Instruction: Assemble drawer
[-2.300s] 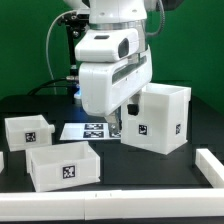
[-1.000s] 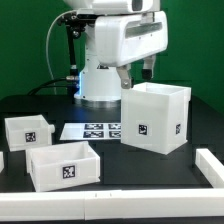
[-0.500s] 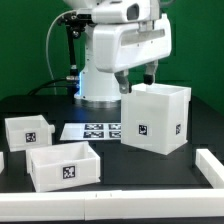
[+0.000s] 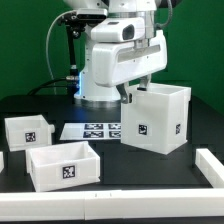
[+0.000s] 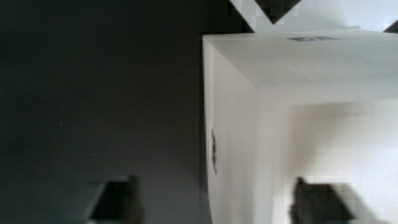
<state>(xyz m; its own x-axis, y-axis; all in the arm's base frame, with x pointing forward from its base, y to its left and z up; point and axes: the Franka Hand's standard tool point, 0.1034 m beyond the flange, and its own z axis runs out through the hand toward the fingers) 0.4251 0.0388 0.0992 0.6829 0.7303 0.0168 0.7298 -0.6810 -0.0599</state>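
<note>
The tall white drawer casing (image 4: 160, 120) stands upright at the exterior view's right, open top up, marker on its front. My gripper (image 4: 134, 93) is open and hangs over the casing's left wall, one finger outside it and one inside. In the wrist view the gripper (image 5: 217, 200) straddles that white wall (image 5: 249, 120), with a dark finger (image 5: 116, 200) on the outer side and another (image 5: 324, 195) over the casing's inside. Nothing is gripped. Two shallow white trays lie on the black table: one at the left (image 4: 28, 131), one at the front (image 4: 65, 165).
The marker board (image 4: 92, 130) lies flat between the trays and the casing. A white rail (image 4: 212, 166) runs along the front right. Another white piece (image 4: 2, 160) shows at the left edge. The robot's base (image 4: 95, 85) stands behind.
My gripper rose from low beside the marker board, moved toward the exterior view's right and has come down over the casing's left wall. The casing and trays have not moved.
</note>
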